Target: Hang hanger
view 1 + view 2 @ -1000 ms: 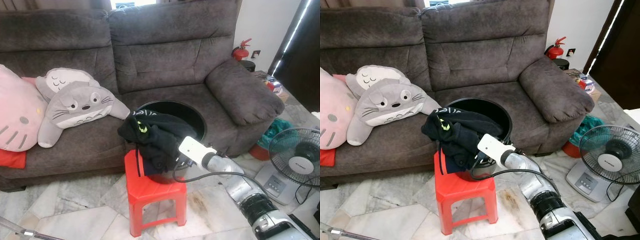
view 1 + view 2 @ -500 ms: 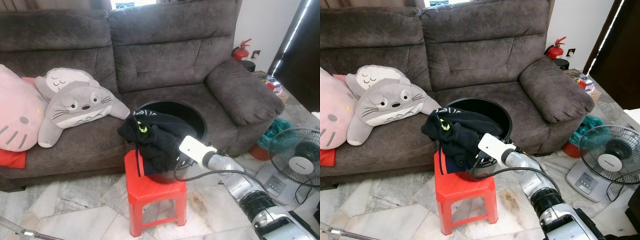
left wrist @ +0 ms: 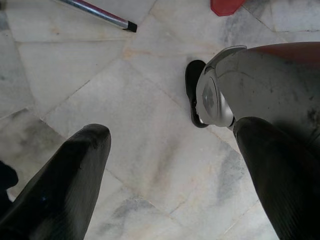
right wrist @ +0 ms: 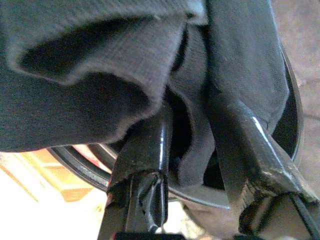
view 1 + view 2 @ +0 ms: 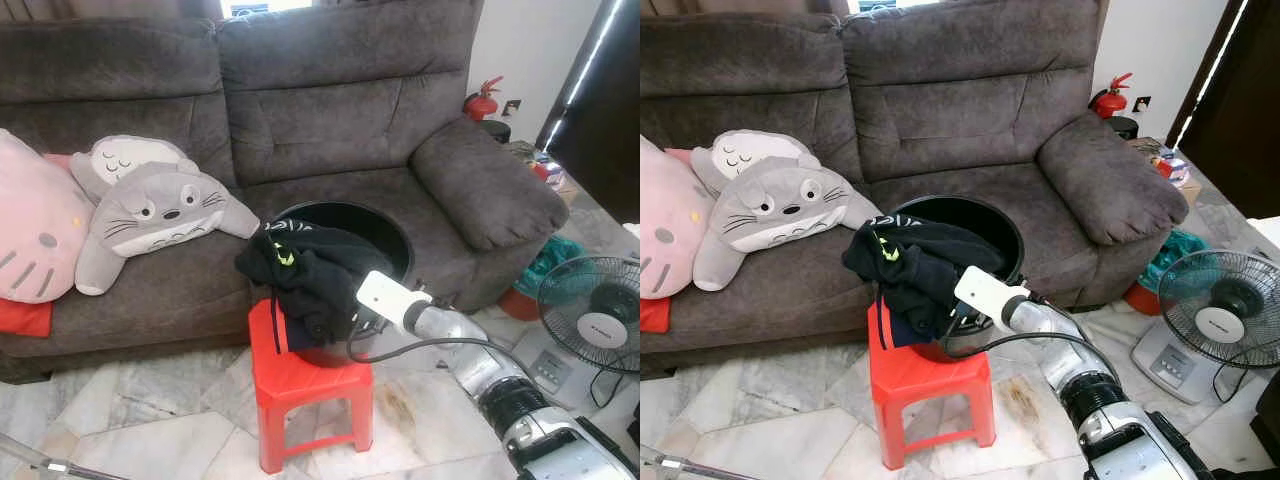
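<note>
Hardly budged over the last second: kept the right gripper (image 4: 192, 120) buried in the dark clothes (image 5: 300, 270) at the near rim of the black tub (image 5: 392, 226), with only the elbow behind it swung slightly. Showed both fingers (image 4: 150, 150) spread apart in the right wrist view, with a fold of the cloth lying between them but not pinched, so released rather than clenched. Could not make out any hanger, neither among the clothes nor elsewhere; judged it to be under the pile, if there at all. Put the task at its very start: nothing lifted, nothing hung, and no rail or hook in sight to hang on. Left the left gripper (image 3: 172, 135) idle and wide open above the marble floor (image 3: 75, 65), near a metal rod (image 3: 97, 12). Found the tub perched on a small red stool (image 5: 300, 385), overhanging its edges, so reckoned a hard tug could tip it. Had the sofa (image 5: 330, 110) close behind the stool and a fan (image 5: 595, 315) standing off to the right, with open floor in front and to the left for backing away.
</note>
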`<state>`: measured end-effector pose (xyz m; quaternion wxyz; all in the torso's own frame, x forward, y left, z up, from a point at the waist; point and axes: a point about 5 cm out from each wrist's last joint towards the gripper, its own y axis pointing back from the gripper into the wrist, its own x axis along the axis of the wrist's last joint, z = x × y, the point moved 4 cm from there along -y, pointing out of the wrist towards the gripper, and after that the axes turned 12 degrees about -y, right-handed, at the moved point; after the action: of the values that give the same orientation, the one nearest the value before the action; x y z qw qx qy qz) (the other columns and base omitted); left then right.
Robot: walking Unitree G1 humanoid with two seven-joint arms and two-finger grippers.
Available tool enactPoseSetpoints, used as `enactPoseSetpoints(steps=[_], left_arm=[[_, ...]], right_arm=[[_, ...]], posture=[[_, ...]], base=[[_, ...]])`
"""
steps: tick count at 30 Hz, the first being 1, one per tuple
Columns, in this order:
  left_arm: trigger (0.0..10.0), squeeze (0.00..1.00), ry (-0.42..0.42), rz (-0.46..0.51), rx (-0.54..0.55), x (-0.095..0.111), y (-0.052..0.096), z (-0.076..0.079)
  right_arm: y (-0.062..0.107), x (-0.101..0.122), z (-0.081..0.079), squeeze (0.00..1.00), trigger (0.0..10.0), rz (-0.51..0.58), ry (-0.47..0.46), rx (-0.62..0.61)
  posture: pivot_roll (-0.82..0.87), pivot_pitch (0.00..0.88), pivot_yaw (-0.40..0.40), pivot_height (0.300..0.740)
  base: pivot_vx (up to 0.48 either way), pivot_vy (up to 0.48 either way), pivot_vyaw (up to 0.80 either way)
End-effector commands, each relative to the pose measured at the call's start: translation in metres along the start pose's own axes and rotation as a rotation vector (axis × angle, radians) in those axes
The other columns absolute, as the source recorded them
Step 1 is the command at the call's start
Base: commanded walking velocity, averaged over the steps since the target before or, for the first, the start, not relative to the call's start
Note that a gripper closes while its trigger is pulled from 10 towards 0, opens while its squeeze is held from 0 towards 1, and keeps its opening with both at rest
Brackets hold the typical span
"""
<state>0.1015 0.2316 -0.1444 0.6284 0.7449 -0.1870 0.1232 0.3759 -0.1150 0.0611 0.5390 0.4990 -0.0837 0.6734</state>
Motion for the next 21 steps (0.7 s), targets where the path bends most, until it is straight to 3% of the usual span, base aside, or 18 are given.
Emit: enactPoseSetpoints(steps=[1,10,21], left_arm=[[10.0,0.00,-0.009,-0.003,-0.005,-0.001,0.000,0.001],[10.0,0.00,-0.010,-0.003,-0.006,-0.001,0.000,0.001],[10.0,0.00,-0.012,-0.002,-0.005,0.000,0.000,0.000]], right_arm=[[-0.001,0.016,0.001,0.00,10.0,0.054,0.061,0.026],[-0.001,0.009,-0.005,0.00,10.0,0.029,0.087,0.056],[-0.002,0.000,0.003,0.00,10.0,-0.011,0.096,0.031]], posture=[[-0.16,0.000,0.008,0.732],[-0.16,0.000,0.008,0.732],[-0.16,0.000,0.009,0.732]], base=[[0.000,0.000,0.00],[0.000,0.000,0.00],[0.000,0.000,0.00]])
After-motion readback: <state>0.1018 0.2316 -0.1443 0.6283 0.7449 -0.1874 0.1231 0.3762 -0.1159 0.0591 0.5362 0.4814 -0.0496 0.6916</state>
